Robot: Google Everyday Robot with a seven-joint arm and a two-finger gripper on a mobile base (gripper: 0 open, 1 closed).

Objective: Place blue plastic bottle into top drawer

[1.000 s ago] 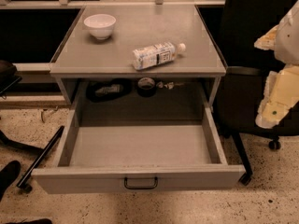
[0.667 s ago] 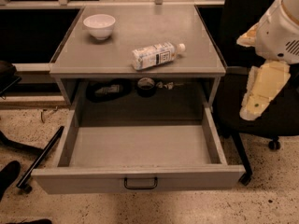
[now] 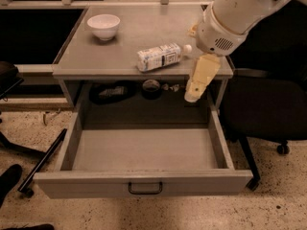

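Observation:
The blue plastic bottle [image 3: 159, 57], whitish with a white cap and a pale printed label, lies on its side on the grey cabinet top [image 3: 144, 28], cap pointing right. The top drawer [image 3: 144, 150] is pulled out wide below it, its plain grey inside holding a few dark items at the back, with a dark bar handle [image 3: 145, 188] on the front panel. My gripper [image 3: 192, 63] hangs at the right end of the cabinet top, just right of the bottle's cap. It is open and holds nothing. One yellowish finger [image 3: 200, 78] points down over the drawer's back right corner.
A white bowl [image 3: 103, 26] stands at the back left of the cabinet top. Dark items [image 3: 112, 92] sit inside the drawer at its back. A black office chair [image 3: 268, 109] stands at the right. A dark pole [image 3: 43, 159] leans on the floor at the left.
My arm has swung in from the right edge toward the cabinet, and the gripper now sits beside the bottle's cap. The bottle, bowl and drawer have not moved.

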